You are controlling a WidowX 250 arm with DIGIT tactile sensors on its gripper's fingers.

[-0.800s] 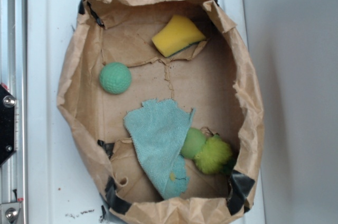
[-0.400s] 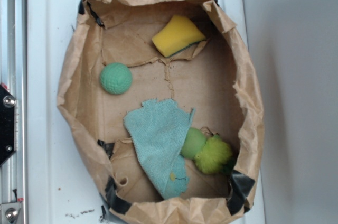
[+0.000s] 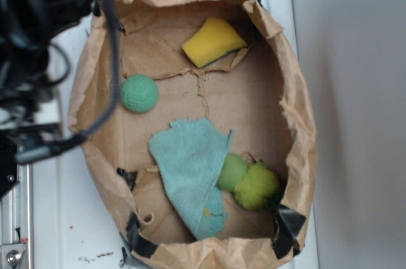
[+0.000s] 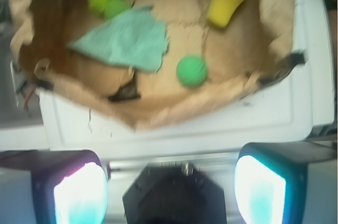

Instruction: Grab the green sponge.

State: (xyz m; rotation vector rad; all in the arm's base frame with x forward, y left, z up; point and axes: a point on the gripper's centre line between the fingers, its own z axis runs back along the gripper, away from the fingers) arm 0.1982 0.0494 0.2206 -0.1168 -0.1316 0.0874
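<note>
Yellow green sponge (image 3: 213, 42); wrist shows end effector (image 4: 169, 192), seemingly apart.

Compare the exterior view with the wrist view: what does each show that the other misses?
Only the exterior view shows the arm's blurred dark body and cables at the bag's left edge, with no fingers visible. Only the wrist view shows the gripper, its fingers spread wide, short of the bag and holding nothing. Both show the paper bag, sponge, green ball, blue cloth and fuzzy green lump.

Green sponge (image 3: 213, 42) lies inside paper bag (image 3: 298, 110), untouched
</note>
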